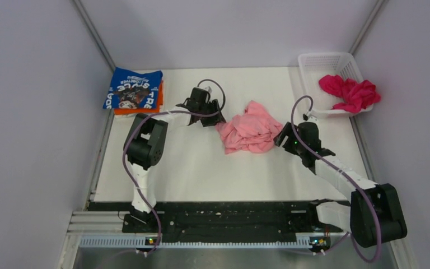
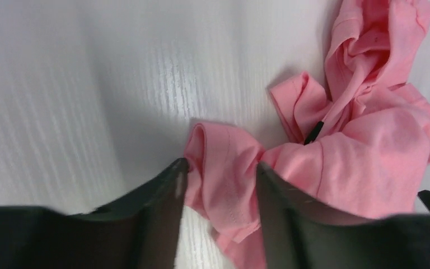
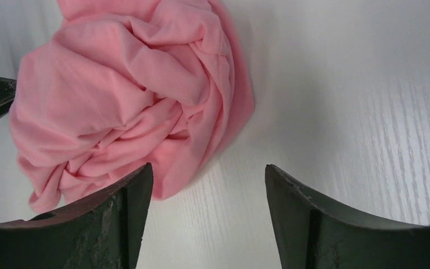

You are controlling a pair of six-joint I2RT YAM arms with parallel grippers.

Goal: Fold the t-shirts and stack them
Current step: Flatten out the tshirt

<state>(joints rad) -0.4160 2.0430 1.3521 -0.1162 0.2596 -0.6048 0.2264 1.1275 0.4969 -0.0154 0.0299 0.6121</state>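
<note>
A crumpled light pink t-shirt lies mid-table. My left gripper is at its left edge; in the left wrist view the gripper is open, its jaws on either side of a fold of the pink shirt. My right gripper is at the shirt's right edge. It is open, with bare table between the jaws and the pink cloth touching the left finger. A folded blue printed t-shirt lies on an orange one at the back left. A magenta t-shirt hangs over the basket.
The white lattice basket stands at the back right corner. Grey walls close in the table on the left, back and right. A black rail runs along the near edge between the arm bases.
</note>
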